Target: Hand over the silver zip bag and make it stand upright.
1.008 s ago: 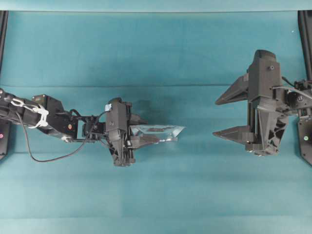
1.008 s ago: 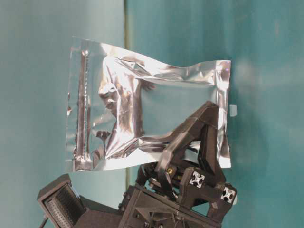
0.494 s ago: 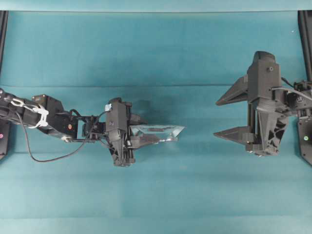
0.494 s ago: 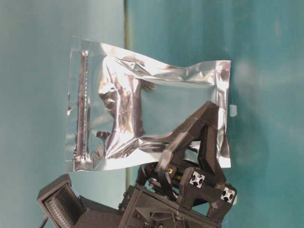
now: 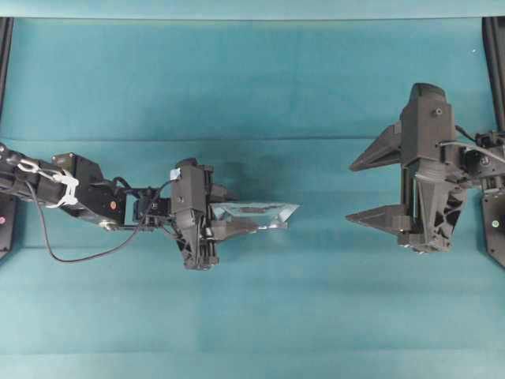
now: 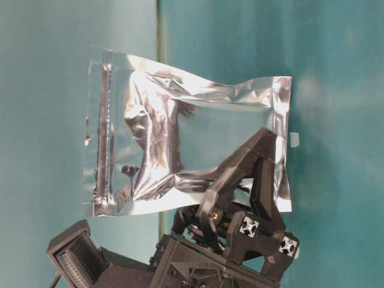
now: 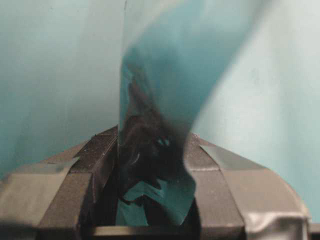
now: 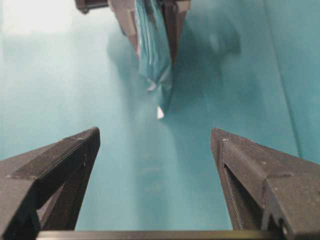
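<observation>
One silver zip bag (image 6: 186, 132) pinched; two tools.

One camera hangs above and looks straight down on the teal table (image 5: 252, 79), far enough to take in both my arms. Another sits low at table height, very close, facing the silver zip bag (image 6: 180, 132) broadside. The camera on my left wrist looks out along my left hand (image 7: 150, 200), so near that the bag fills its middle (blurred). The one on my right wrist looks between the fingers of my right hand (image 8: 155, 200) toward the same bag, farther off.
</observation>
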